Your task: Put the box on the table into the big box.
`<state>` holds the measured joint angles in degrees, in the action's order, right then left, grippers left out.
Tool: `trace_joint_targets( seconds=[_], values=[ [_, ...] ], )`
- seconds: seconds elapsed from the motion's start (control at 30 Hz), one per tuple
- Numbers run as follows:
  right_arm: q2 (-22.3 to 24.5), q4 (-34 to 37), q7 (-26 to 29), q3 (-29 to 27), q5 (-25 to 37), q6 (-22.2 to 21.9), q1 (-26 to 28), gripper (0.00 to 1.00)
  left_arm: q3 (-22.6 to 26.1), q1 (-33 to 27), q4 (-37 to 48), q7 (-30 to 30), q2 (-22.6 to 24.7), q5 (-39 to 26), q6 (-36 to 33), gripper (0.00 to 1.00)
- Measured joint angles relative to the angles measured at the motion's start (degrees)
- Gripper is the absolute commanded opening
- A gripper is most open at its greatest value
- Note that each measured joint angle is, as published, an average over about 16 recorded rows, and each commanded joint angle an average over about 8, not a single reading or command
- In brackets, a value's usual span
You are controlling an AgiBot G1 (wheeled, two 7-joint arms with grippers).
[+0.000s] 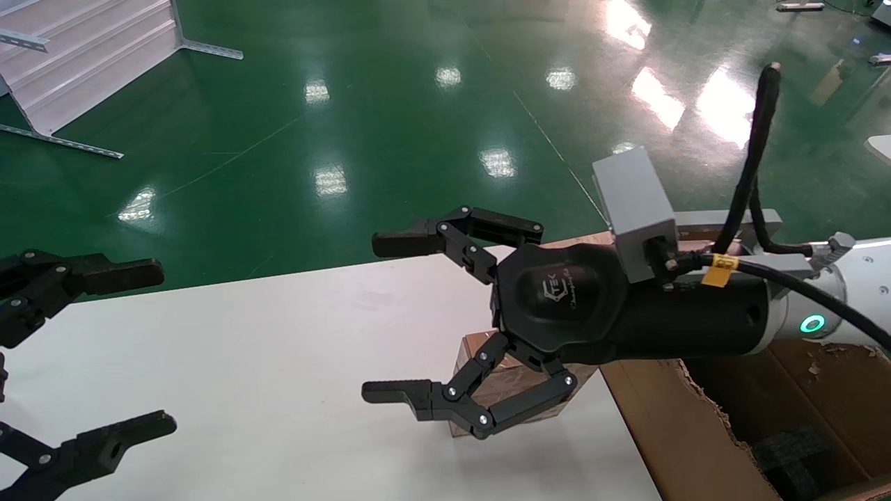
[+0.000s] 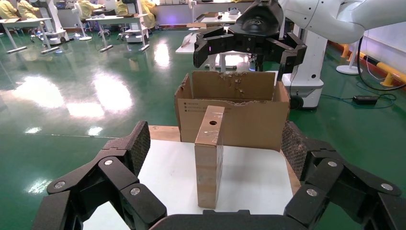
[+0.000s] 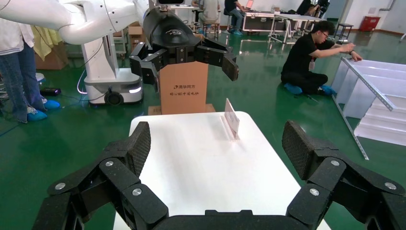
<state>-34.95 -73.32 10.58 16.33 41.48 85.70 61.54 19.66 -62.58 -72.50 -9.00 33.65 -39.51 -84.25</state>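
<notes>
Right gripper (image 1: 393,320), jaws spread wide and holding nothing, hovers above the box (image 2: 209,155), which stands upright on the table (image 1: 278,348) just beside the big box (image 2: 230,112). Left gripper (image 1: 122,351), equally wide open and empty, hangs over the table's far side from the big box.

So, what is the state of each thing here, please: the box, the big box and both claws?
box: upright on the table, not held, hole on top.
big box: open, flaps torn, beside the table.
right claw: open, above the table, over the box.
left claw: open, above the table's left part, holding nothing.
</notes>
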Motion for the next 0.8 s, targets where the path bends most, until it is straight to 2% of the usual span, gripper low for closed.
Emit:
trace_joint_targets(
  seconds=[0.8],
  values=[
    [-0.59,0.4,-0.25,0.3,0.97,-0.82,0.25,1.0,0.0,0.0,0.01,0.0,0.0,0.0,0.0,1.0]
  ],
)
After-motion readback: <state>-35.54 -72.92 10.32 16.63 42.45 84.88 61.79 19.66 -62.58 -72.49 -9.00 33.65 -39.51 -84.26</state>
